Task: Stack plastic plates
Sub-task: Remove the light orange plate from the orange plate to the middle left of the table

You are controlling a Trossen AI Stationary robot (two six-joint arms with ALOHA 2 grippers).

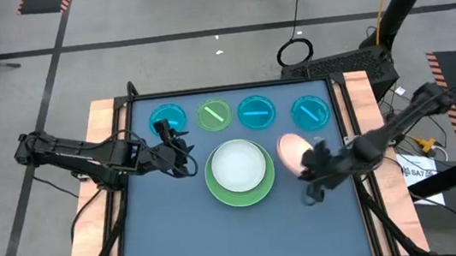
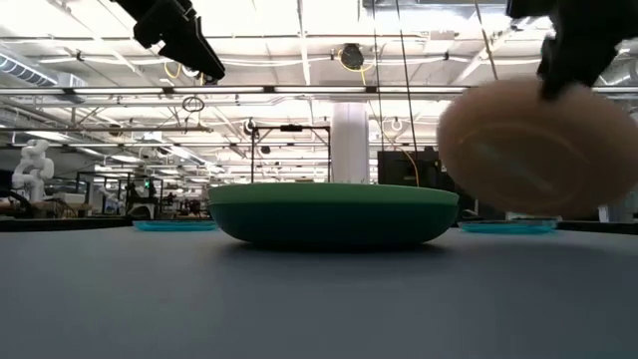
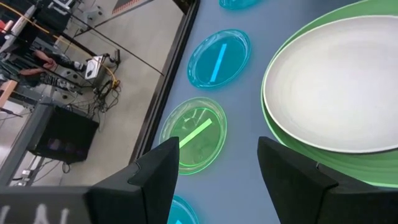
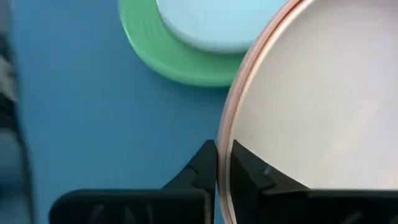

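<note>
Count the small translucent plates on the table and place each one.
4, in a row along the table's far edge: cyan, lime, cyan, cyan. None looks hidden.

A pale grey plate (image 1: 236,165) tops a green plate (image 1: 241,193), beside a pink plate (image 1: 292,150) and translucent cyan (image 1: 167,119) and lime (image 1: 214,115) plates.

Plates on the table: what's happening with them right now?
The right gripper has pinched the rim of a pink plate and holds it tilted, clear of the table, right of the stack. That stack is a pale plate sitting in a green plate at the table's centre. The left gripper hovers open beside the stack, empty. Four small translucent plates lie in a row behind.
</note>
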